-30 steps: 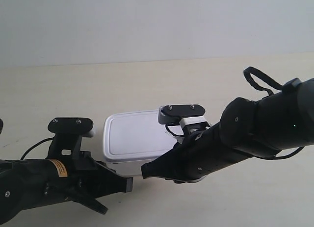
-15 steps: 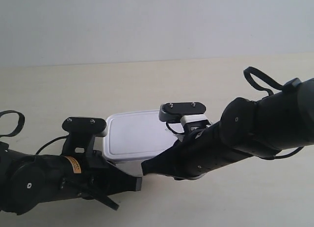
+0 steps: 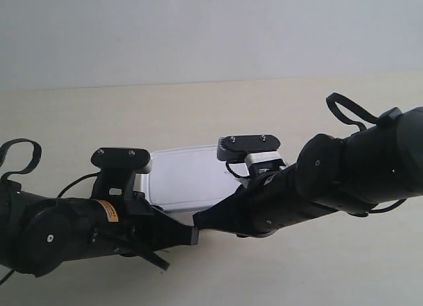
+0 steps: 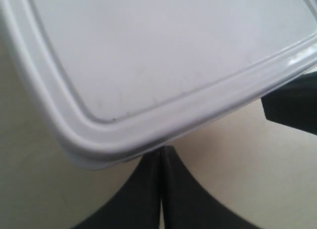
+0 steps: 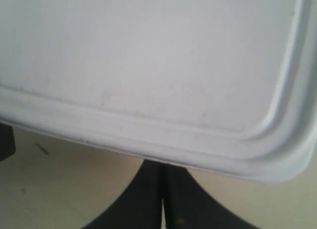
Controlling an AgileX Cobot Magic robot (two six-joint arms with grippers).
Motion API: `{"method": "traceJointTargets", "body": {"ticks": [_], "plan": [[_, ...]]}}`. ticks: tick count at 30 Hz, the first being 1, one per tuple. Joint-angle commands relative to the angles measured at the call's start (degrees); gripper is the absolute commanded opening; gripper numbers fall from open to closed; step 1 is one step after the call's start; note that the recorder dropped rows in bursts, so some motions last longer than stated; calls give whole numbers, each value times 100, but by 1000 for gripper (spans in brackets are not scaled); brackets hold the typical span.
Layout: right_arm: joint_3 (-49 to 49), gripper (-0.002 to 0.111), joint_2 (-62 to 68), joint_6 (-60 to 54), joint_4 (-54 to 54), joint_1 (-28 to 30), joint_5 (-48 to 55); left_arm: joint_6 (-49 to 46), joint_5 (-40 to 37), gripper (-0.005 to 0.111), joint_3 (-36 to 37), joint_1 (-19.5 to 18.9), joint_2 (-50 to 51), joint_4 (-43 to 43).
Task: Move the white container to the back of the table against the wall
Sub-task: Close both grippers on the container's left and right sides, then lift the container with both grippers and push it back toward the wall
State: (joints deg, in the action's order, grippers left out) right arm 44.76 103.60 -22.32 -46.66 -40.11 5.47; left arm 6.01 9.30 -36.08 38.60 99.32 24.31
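Note:
The white container [image 3: 185, 177] lies flat on the table [image 3: 79, 114], lid up, well short of the wall [image 3: 198, 35]. My left gripper [image 3: 193, 235] is shut, and its joined tips [image 4: 162, 149] sit under the lid rim at one near corner of the container [image 4: 163, 56]. My right gripper [image 3: 198, 220] is shut too. Its tips [image 5: 162, 164] press the near side of the container [image 5: 148, 56] below the rim, by the other corner. Neither holds anything. Both arms hide the container's front wall in the exterior view.
Bare tabletop stretches from the container back to the wall. A black cable loop [image 3: 350, 111] rises from the arm at the exterior view's right, and another [image 3: 20, 154] from the arm at its left. A few tiny dark marks [image 5: 42, 149] dot the table.
The left arm has come forward and inward until its shut tips reached the container's near corner. The container has shifted slightly toward the wall. The right arm has barely moved.

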Motion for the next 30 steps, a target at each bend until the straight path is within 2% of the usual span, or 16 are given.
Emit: {"method": "traceJointTargets", "body": {"ticks": [1, 13, 25, 30], "plan": [[34, 0, -19, -11, 16, -20, -127, 17, 56, 0, -168, 23, 210, -22], [34, 0, -19, -11, 5, -9, -504, 8, 185, 0, -431, 13, 399, -151], [34, 0, 9, 197, 5, -9, -887, -5, 247, 0, -510, -404, 538, -274], [193, 0, 188, 306, -15, 45, -895, -17, 247, 0, -635, -468, 538, -301]]}}
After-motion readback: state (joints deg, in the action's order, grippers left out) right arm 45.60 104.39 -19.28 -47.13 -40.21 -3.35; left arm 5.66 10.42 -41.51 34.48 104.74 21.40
